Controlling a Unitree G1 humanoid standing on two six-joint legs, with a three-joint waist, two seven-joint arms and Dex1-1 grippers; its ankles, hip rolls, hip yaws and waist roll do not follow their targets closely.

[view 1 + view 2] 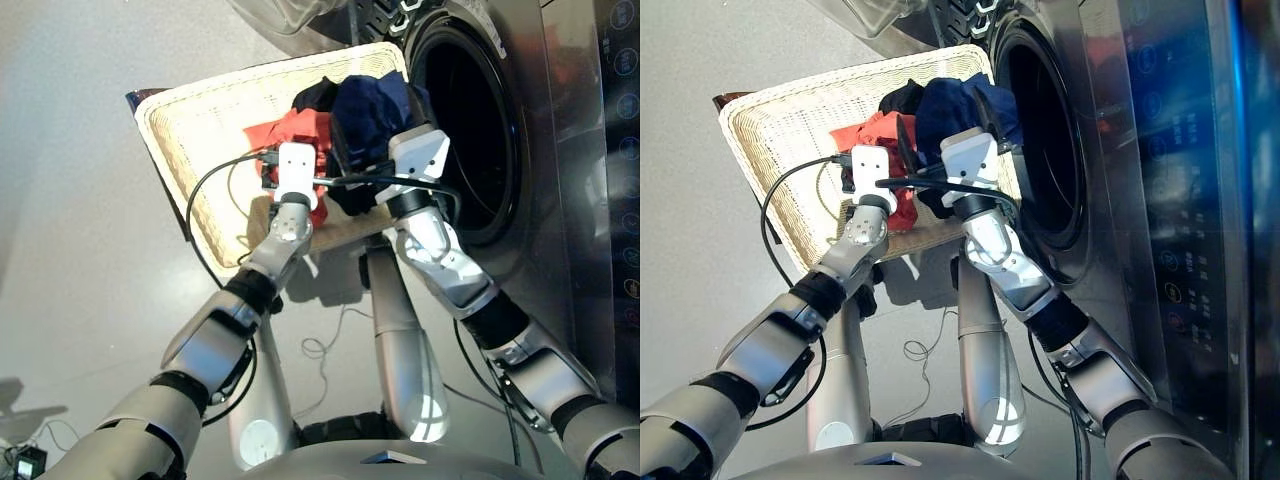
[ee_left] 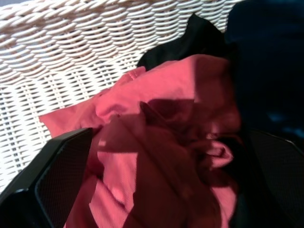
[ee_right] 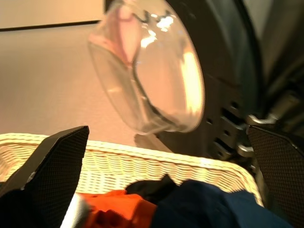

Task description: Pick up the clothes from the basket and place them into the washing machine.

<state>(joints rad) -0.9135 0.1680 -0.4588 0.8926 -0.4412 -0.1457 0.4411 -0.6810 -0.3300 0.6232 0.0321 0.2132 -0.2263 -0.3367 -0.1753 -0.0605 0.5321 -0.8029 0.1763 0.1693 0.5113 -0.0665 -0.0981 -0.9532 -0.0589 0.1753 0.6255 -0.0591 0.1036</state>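
Observation:
The cream wicker basket (image 1: 170,140) stands in front of the dark grey washing machine (image 1: 545,150), whose drum hole (image 1: 460,130) is open. At the basket's machine end lie the clothes: a coral garment (image 1: 292,130), a navy one (image 1: 375,105) and a black one (image 1: 315,95) behind them. My left gripper (image 2: 168,137) is open, low over the coral garment (image 2: 166,104), which lies between its fingers. My right gripper (image 3: 167,130) is also open and holds nothing. It hovers above the navy garment (image 3: 209,204), pointing toward the clear glass door (image 3: 152,71).
The door (image 1: 290,15) is swung open beyond the basket's far rim. A black cable (image 1: 205,185) loops from my left wrist across the basket. Thin wire (image 1: 320,350) lies on the grey floor. The machine's control panel (image 1: 1180,200) is at the right.

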